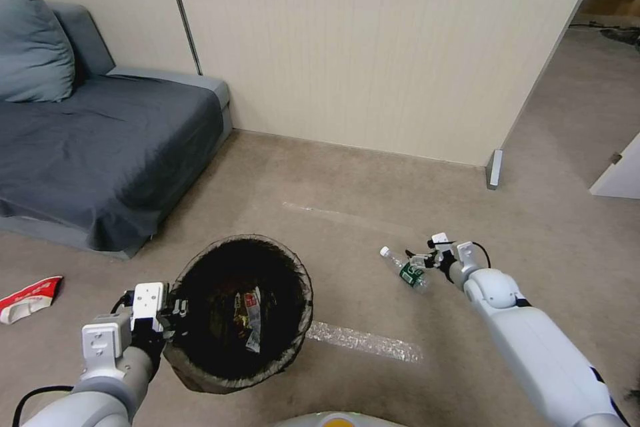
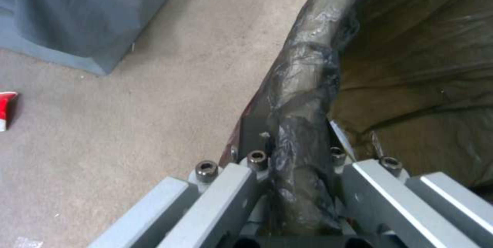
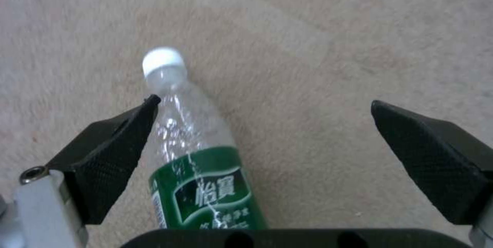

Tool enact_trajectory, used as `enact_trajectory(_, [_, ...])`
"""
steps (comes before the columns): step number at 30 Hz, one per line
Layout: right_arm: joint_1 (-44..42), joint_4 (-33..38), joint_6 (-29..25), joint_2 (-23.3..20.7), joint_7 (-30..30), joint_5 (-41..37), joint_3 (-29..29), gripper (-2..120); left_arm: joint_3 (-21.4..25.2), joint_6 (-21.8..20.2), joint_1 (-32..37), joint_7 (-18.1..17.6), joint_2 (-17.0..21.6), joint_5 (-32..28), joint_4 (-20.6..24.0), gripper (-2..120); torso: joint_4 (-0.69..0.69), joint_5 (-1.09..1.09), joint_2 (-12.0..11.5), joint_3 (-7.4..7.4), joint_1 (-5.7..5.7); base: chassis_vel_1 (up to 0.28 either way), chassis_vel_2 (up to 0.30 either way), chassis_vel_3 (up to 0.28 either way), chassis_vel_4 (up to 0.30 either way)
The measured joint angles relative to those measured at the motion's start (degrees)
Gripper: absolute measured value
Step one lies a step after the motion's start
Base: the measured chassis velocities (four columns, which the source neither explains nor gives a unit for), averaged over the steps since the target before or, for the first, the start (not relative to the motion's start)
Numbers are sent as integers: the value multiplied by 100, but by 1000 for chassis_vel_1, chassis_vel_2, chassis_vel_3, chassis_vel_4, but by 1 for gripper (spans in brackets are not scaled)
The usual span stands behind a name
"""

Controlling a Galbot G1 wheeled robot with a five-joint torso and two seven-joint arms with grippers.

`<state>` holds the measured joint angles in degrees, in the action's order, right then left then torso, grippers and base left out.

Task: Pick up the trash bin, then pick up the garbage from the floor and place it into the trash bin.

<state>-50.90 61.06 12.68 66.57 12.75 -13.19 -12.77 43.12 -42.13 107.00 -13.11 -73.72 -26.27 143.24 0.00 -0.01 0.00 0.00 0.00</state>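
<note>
The left gripper (image 1: 175,310) is clamped on the near-left rim of the trash bin (image 1: 303,297), holding it. The right gripper (image 3: 264,126) hangs wide open around the bottle (image 3: 198,155) lying on the floor, right of the bin; it should probably centre before closing, since the bottle is off to one side. The bottle's base is cut off.

A clear bottle (image 3: 198,151) with green label and white cap lies on beige carpet (image 1: 373,173); the bin (image 1: 240,310) liner is black.

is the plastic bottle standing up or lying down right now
Lying down. The bottle rests on its side on the carpet, white cap pointing away from the open right gripper straddling it.
</note>
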Motion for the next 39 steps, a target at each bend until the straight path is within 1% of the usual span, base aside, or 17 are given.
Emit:
enact_trajectory(1, [0, 0, 0, 0, 0, 0, 0, 100, 0, 0, 0, 0, 0, 0, 0, 1, 0, 0, 0, 0, 0, 0, 0, 0, 0])
enact_trajectory(3, [63, -356, -156, 221, 24, 241, -21, 100, -9, 0, 13, 12, 12, 6, 0, 1, 0, 1, 0, 0, 0, 0, 0, 0, 0])
enact_trajectory(4, [63, -356, -156, 221, 24, 241, -21, 100, -9, 0, 13, 12, 12, 6, 0, 1, 0, 1, 0, 0, 0, 0, 0, 0, 0])
enact_trajectory(6, [87, -544, -226, 364, 26, 337, -39, 100, -9, 0, 32, 15, 18, 11, 0, 1, 1, 0, 0, 0, 0, 0, 0, 0, 0])
enact_trajectory(14, [91, -856, -368, 631, 54, 598, -79, 100, -2, 0, 80, 24, 63, 18, 0, 1, 0, 0, 0, 0, 0, 0, 0, 0, 0])
enact_trajectory(23, [90, -986, -354, 696, -61, 640, -115, 100, 17, 0, 79, 30, 79, 13, 0, 1, 0, 0, 0, 0, 0, 0, 0, 0, 0])
enact_trajectory(24, [90, -1012, -352, 687, -73, 641, -127, 97, 17, 0, 73, 31, 79, 12, 0, 1, 0, 0, 0, 0, 0, 0, 0, 0, 0])
enact_trajectory(25, [90, -1012, -352, 687, -73, 641, -127, 97, 17, 0, 73, 31, 79, 12, 0, 1, 0, 0, 0, 0, 0, 0, 0, 0, 0])
enact_trajectory(26, [89, -1025, -349, 673, -86, 640, -138, 96, 13, 0, 63, 31, 76, 12, 0, 1, 0, -1, 0, 0, 0, 0, 0, 0, 0])
enact_trajectory(29, [55, -1037, -350, 655, -106, 635, -167, 81, -30, 0, 20, 34, 55, 14, 0, 1, -1, -1, 0, 0, -1, 0, 0, 0, 0])
enact_trajectory(30, [55, -1037, -350, 655, -106, 635, -167, 81, -30, 0, 20, 34, 55, 14, 0, 1, -1, -1, 0, 0, -1, 0, 0, 0, 0])
enact_trajectory(33, [0, -1053, -377, 654, -125, 633, -194, 66, -37, 0, -1, 37, 50, 15, 0, 1, -1, -3, 0, -1, 0, 0, 0, 0, 0])
enact_trajectory(34, [0, -1053, -377, 654, -125, 633, -194, 66, -37, 0, -1, 37, 50, 15, 0, 1, -1, -3, 0, -1, 0, 0, 0, 0, 0])
enact_trajectory(36, [-18, -1059, -384, 655, -127, 631, -200, 57, -26, 0, -1, 37, 57, 14, 0, 1, -1, -4, 1, -1, 0, 0, 0, 0, 0])
enact_trajectory(37, [-18, -1059, -384, 655, -127, 631, -200, 57, -26, 0, -1, 37, 57, 14, 0, 1, -1, -4, 1, -1, 0, 0, 0, 0, 0])
enact_trajectory(39, [-26, -1067, -388, 680, -127, 630, -202, 45, -22, 0, 0, 37, 60, 11, 0, 1, -2, -4, 1, -1, 0, 0, 0, 0, 0])
